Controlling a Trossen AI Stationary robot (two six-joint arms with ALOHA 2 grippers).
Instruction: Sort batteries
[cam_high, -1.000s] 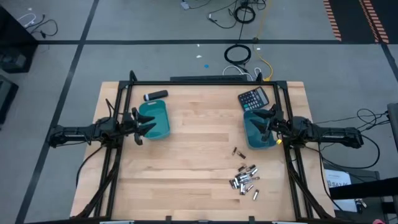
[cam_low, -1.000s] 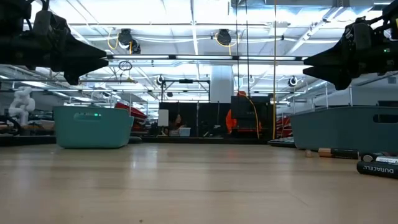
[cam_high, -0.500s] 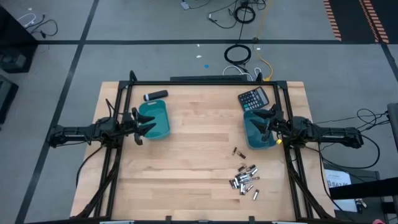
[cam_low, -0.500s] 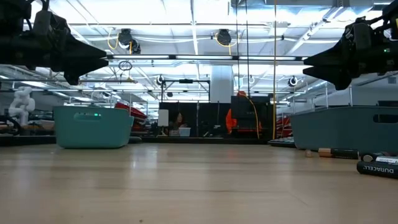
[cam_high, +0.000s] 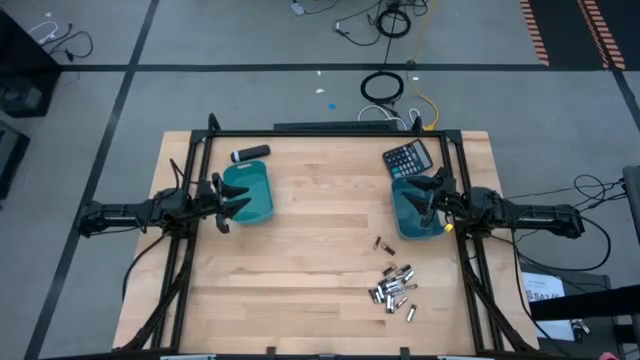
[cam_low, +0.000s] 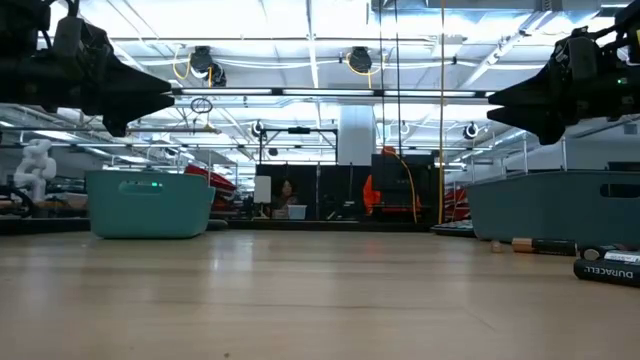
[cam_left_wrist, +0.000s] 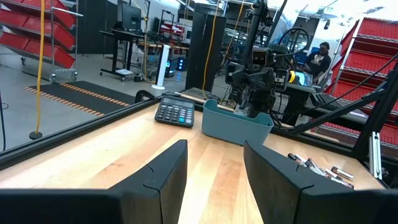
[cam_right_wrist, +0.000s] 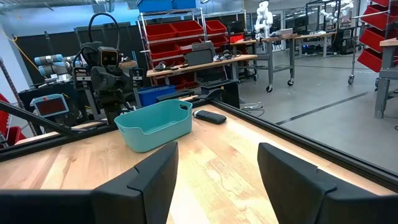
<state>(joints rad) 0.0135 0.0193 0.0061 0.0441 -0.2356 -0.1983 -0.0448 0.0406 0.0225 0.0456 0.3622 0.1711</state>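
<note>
Clearly, we had both the left end effector (cam_high: 222, 203) and right end effector (cam_high: 432, 197) open and empty over their teal bins (cam_high: 250, 192), while the batteries (cam_high: 393, 287), small, rigid, slick and roll-prone, lay clustered near the bench's (cam_high: 320, 300) right front, best pinched across their middles.

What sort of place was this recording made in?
Probably an industrial robotics lab or workshop: red storage bins on metal shelving, a white humanoid robot in the background, other workbenches with equipment, and overhead strip lighting above a wide concrete floor.
</note>
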